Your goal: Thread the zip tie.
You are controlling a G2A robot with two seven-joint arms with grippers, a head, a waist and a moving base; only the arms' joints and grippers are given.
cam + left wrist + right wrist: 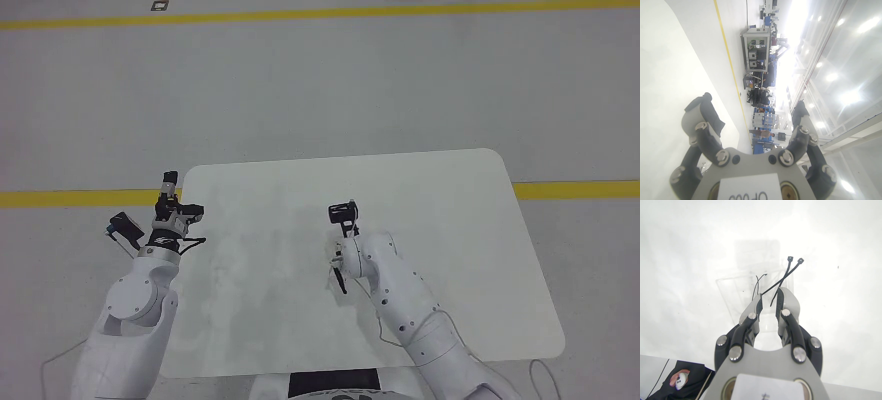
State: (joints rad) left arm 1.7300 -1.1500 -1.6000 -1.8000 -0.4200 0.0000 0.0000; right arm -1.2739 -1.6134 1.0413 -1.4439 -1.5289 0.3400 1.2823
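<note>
Closest to the lens in the right wrist view is the right gripper (770, 292). Its two ribbed fingers (779, 302) are released. A clear gap stays between them, and they are not clamped on anything.

Two black zip ties (786, 274) lie just beyond the fingertips. They cross each other like an X, with their square heads on the far side from the gripper. One strap runs back into the gap between the fingers. The other strap runs to the tip of one finger, and I cannot tell if it touches the pad. A thin curved tail shows beside that same finger.

The ties lie over a clear plastic tray (734, 294), which sits flat on the white table (677, 256).

In the top view, this arm comes from the lower right of the frame. Its end is over the middle part of the table, a little right of the frame centre. So the ties are there too, although in that view they are too small to make out.

The left gripper (753, 99) has its fingers (702, 113) spread wide, and they hold nothing. In the top view it is at the left edge of the table, in the left part of the frame and well apart from the right gripper and the ties. A yellow floor line (730, 62) runs past the table's far side.
</note>
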